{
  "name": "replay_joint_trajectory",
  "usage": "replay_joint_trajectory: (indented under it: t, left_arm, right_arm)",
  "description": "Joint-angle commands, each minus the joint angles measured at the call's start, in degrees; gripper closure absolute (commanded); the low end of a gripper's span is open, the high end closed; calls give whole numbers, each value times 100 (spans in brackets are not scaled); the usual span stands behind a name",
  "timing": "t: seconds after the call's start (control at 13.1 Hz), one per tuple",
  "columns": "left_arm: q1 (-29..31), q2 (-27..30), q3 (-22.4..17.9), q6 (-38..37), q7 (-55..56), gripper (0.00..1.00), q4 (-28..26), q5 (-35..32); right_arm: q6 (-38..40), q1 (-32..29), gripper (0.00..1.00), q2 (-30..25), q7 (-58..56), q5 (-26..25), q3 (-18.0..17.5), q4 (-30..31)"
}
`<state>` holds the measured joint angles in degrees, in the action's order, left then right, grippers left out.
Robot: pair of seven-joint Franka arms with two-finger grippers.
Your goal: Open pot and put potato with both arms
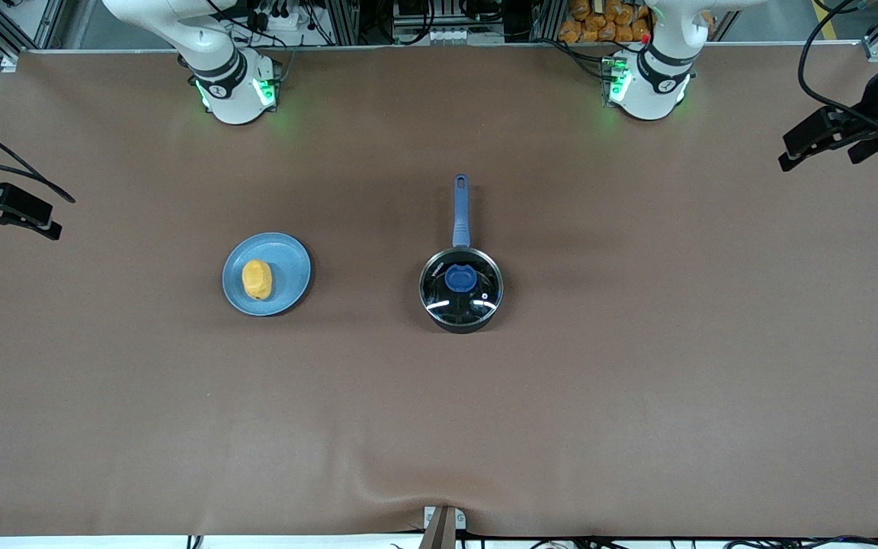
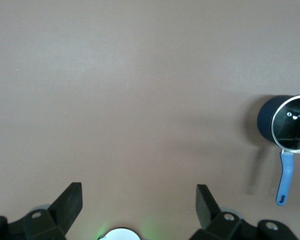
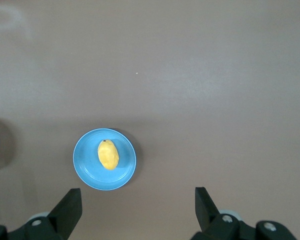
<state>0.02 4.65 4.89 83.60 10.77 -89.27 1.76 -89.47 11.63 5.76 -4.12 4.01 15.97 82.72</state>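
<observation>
Front view: the pot [image 1: 460,290], glass lid [image 1: 460,284] on, sat mid-desk [image 1: 637,396]; the potato [image 1: 257,279] lay on a blue plate [image 1: 286,267] toward the right arm's end. Wrist views: left claw [image 2: 139,200] and right claw [image 3: 138,201] both hung released, spread wide above the desk.

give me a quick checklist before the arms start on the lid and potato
1. Lid seated on the pot, blue knob on top free to grab: ok.
2. Potato lying on the blue plate, nothing on top of it: ok.
3. Left gripper open and holding nothing, up over the left arm's end of the table: ok.
4. Right gripper open and holding nothing, up over the right arm's end: ok.
5. Pot handle points toward the robots' bases, away from the plate: ok.
6. Pot empty inside: cannot tell, the glass lid reflects.
</observation>
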Motion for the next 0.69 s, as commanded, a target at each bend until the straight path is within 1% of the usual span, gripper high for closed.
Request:
replay_joint_trajectory:
  t: [0.0,0.08,0.15,0.23,0.3,0.46,0.53,0.61]
  left_arm:
    - [24,-35,39,-10,-232,0,15,-132]
    - [16,-87,30,-10,-215,0,50,-141]
    - [25,-87,30,-10,-215,0,59,-141]
    - [33,-87,12,-10,-215,0,68,-149]
    - [33,-87,4,-10,-207,0,68,-150]
    - [68,-105,-14,-10,-259,0,59,-237]
    - [69,-114,-14,-2,-268,0,68,-237]
    - [60,-114,-23,16,-259,0,68,-237]
  right_arm:
    - [35,6,0,-5,-45,-76,3,-2]
    - [35,-38,0,-13,-45,-67,-15,33]
    - [17,-186,0,-40,-45,-50,-154,77]
    - [17,-483,0,-66,-45,-58,-451,78]
    - [26,-556,0,-75,-45,-67,-533,78]
    - [8,-583,0,-162,-36,-67,-586,139]
    - [-61,-635,0,-259,-36,-67,-665,270]
    - [-175,-644,0,-390,-36,-67,-665,454]
